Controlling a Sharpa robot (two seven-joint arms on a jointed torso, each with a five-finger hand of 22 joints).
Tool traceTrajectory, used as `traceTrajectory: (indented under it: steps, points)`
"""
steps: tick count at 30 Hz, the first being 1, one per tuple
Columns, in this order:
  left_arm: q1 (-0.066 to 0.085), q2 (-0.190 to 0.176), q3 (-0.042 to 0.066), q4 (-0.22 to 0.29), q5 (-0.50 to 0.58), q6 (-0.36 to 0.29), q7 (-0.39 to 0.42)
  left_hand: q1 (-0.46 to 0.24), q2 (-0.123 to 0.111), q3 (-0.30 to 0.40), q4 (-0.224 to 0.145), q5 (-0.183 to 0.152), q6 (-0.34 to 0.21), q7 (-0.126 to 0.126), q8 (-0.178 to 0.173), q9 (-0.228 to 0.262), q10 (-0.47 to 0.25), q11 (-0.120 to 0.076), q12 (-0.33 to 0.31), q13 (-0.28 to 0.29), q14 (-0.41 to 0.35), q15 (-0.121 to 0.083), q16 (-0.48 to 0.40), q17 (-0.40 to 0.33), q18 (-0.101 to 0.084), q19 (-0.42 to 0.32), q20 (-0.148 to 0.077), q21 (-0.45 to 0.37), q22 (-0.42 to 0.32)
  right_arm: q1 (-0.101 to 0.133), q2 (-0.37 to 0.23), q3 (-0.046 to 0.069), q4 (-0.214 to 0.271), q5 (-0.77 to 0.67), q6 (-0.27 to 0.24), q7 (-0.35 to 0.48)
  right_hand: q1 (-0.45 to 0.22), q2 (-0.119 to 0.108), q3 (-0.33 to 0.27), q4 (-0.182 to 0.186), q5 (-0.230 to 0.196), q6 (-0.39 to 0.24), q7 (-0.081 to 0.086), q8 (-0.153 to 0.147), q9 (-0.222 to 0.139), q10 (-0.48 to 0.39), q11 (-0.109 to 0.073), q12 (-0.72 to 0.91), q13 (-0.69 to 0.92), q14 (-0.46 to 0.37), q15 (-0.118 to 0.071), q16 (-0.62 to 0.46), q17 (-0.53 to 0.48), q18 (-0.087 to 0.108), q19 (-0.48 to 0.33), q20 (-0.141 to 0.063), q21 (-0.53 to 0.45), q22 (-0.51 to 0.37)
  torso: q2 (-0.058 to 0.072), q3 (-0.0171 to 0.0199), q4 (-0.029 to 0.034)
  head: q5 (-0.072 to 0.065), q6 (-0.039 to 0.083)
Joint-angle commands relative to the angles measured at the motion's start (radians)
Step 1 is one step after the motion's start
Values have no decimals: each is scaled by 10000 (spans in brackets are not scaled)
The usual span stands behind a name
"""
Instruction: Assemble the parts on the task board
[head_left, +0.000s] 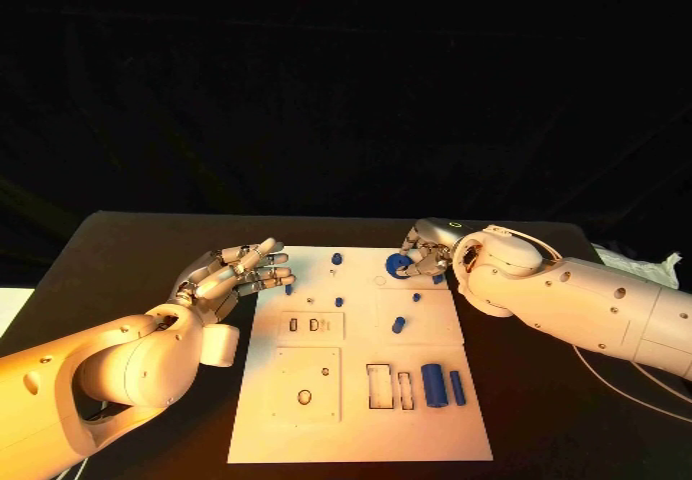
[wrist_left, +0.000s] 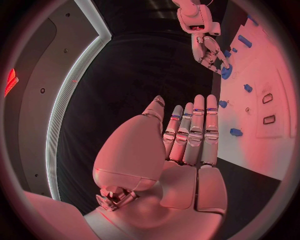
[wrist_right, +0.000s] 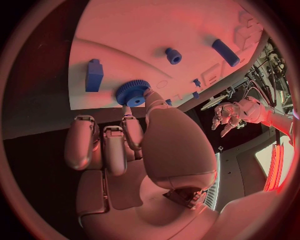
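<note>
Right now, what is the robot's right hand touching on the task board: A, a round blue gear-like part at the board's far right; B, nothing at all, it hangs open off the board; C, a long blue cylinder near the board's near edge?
A: the right hand has fingertips on the round blue toothed part at the far right of the task board; the right wrist view shows the contact.

no text, label, brand, number or sign can be read anywhere in these pictures, on the board or elsewhere.
</note>
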Motion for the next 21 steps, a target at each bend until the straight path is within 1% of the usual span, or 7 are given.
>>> traceTrajectory:
  steps: [1, 5, 8, 10, 11, 14, 21]
  points:
    - [7, 23, 7, 6, 17, 238, 23, 99, -32, -11, -45, -34, 41, 43, -37, -12, 54, 2, -28, -8, 59, 0, -56, 12, 122, 73, -11, -65, -11, -101, 38, -50, 12, -708, 429, -275, -62, -34, -54, 1, -39, 86, -23, 47, 10, 35, -22, 10, 32, 740, 1, 39, 982, -156, 64, -20, 65, 18, 0, 2, 6, -16, -16]
    - [6, 26, 7, 2, 17, 253, 13, 99, -32, -11, -45, -34, 41, 43, -37, -12, 54, 2, -28, -8, 59, 0, -56, 12, 122, 73, -11, -65, -11, -124, 58, -50, 46, -933, 389, -369, -47, 6, -50, 11, 2, 177, -48, 99, 32, 55, -41, 48, 85, 741, -11, 45, 996, -162, 75, -27, 87, 62, -7, 0, 1, -6, -14]
    - [6, 32, 7, -2, 18, 266, 3, 97, -28, -14, -54, -35, 45, 41, -44, -11, 60, 1, -34, -8, 62, -1, -63, 19, 122, 80, -12, -73, -18, -149, 59, -50, 82, -1164, 252, -462, 164, 221, 99, -76, -49, 458, -119, 248, 105, 146, -107, 192, 238, 752, -61, 72, 1057, -183, 126, -56, 154, 197, -2, 2, 0, 2, -21]
    - [5, 35, 7, -4, 18, 272, -2, 96, -24, -17, -62, -35, 49, 39, -49, -11, 66, 0, -40, -7, 65, -1, -70, 26, 122, 87, -12, -80, -24, -163, 58, -50, 98, -1247, 158, -484, 473, 439, 352, -222, -696, 638, -187, 328, 154, 189, -175, 246, 306, 760, -126, 94, 1108, -196, 163, -109, 201, 288, -2, 6, 0, 2, -21]
    - [5, 36, 7, -6, 18, 277, -5, 96, -24, -17, -62, -35, 49, 39, -49, -11, 66, 0, -40, -7, 65, -1, -70, 26, 122, 87, -12, -80, -24, -176, 57, -50, 120, -1326, 36, -501, 748, 647, 661, -361, -1251, 788, -247, 382, 196, 223, -234, 285, 368, 767, -176, 113, 1153, -205, 187, -168, 234, 350, -1, 5, -5, 5, -20]
    - [4, 39, 7, -11, 18, 278, -7, 96, -24, -17, -62, -35, 49, 39, -49, -11, 66, 0, -40, -7, 65, -1, -70, 26, 122, 87, -12, -80, -24, -198, 56, -50, 183, -1515, -239, -517, 1181, 888, 1145, -668, -1442, 983, -352, 442, 253, 276, -323, 347, 458, 782, -252, 150, 1240, -230, 231, -227, 293, 470, -2, 4, -10, 5, -21]
    - [2, 46, 6, -16, 18, 283, -8, 96, -24, -17, -62, -35, 49, 39, -49, -11, 66, 0, -40, -7, 65, -1, -70, 26, 122, 87, -12, -80, -24, -228, 56, -50, 437, -1719, -894, -413, 1330, 920, 1771, -1024, -1515, 1152, -405, 437, 337, 383, -375, 456, 613, 794, -298, 179, 1312, -257, 277, -293, 363, 612, -4, 3, 9, 4, -19]
